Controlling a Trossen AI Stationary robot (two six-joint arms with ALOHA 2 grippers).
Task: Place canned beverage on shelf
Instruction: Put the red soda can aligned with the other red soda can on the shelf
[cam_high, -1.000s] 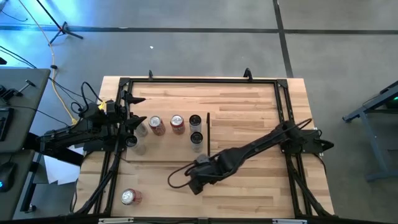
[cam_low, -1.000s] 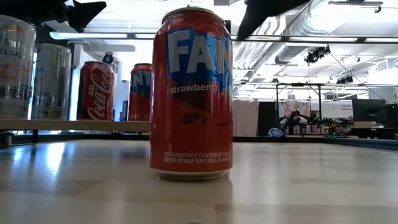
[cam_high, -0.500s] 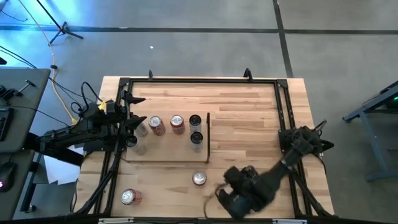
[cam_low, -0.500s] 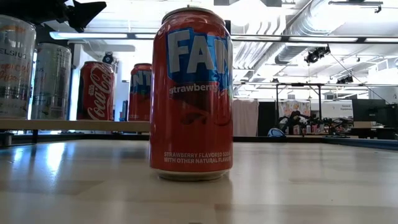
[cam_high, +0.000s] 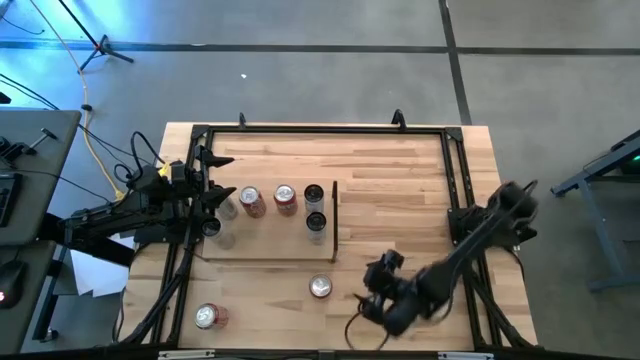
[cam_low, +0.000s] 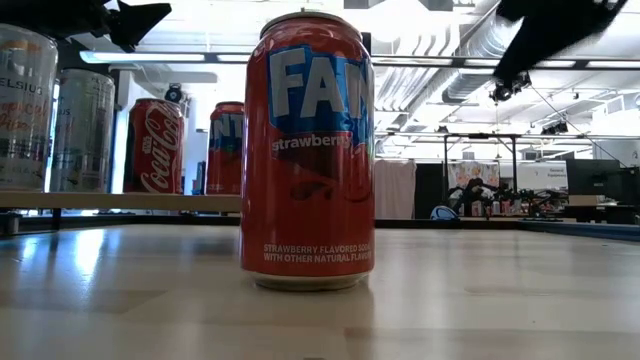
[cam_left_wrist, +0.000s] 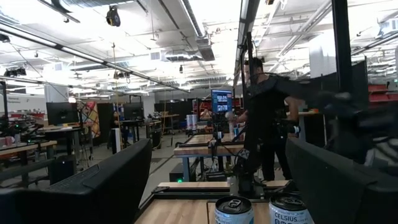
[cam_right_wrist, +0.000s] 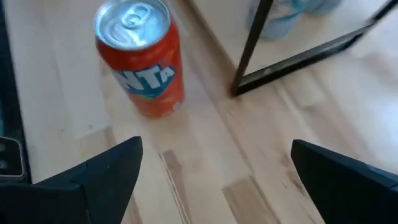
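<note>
A red strawberry Fanta can (cam_high: 320, 288) (cam_right_wrist: 142, 59) (cam_low: 307, 150) stands upright on its base on the bare tabletop, just in front of the shelf's near right corner. The shelf (cam_high: 265, 245) is a pale-wood panel with a dark upright strip (cam_high: 335, 218) (cam_right_wrist: 249, 50). Several cans (cam_high: 285, 198) stand on it. My right gripper (cam_high: 368, 286) (cam_right_wrist: 214, 146) is open, a short way to the can's right and pointing toward it. My left gripper (cam_high: 222, 177) (cam_left_wrist: 217, 193) waits open at the shelf's left edge, above the cans there.
Another red can (cam_high: 207, 316) stands near the table's front left corner. A black metal frame (cam_high: 320, 130) runs round the tabletop. Bare wood (cam_high: 400, 200) lies right of the shelf. A person (cam_left_wrist: 264, 124) stands in the room beyond the table.
My right gripper, open throughout, has drawn back from over the red Fanta can toward the table's near right, then come a little way back up, rolling its wrist. The can has kept still and now shows uncovered in the high view.
</note>
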